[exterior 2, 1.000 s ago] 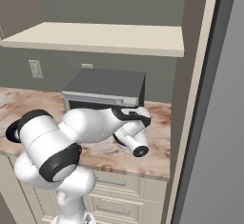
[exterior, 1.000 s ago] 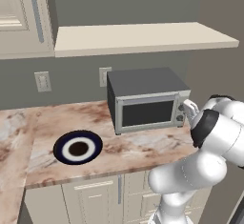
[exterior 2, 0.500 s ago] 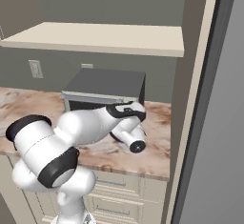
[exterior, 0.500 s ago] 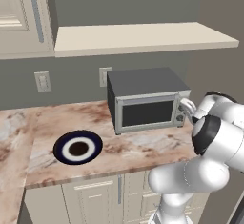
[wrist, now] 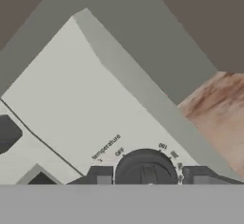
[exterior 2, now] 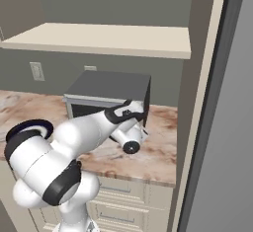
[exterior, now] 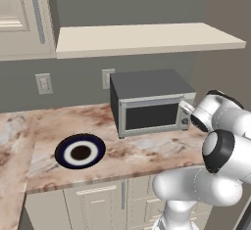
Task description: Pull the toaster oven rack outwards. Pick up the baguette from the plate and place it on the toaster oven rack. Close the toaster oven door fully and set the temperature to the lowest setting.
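The toaster oven (exterior: 147,107) stands on the counter with its door (exterior: 150,117) closed against the front. I cannot see the rack or the baguette. The round navy plate (exterior: 80,151) lies bare to the oven's left, and its edge also shows as the plate (exterior 2: 30,125) behind my arm. My gripper (exterior: 186,109) is up against the right-hand knob panel. In the hand view the temperature knob (wrist: 145,167) sits between the two tips of my gripper (wrist: 148,176); the jaws straddle it closely, with thin gaps on both sides. The fingertips (wrist: 101,175) are level with the knob.
A wall shelf (exterior: 147,39) hangs above the oven. A tall panel (exterior 2: 197,107) rises just right of the oven, close to my hand. Marble counter (exterior: 137,153) runs in front of and left of the oven.
My hand has edged in toward the knob panel at the oven's right. The jaws have narrowed around the knob. Oven and plate have not moved.
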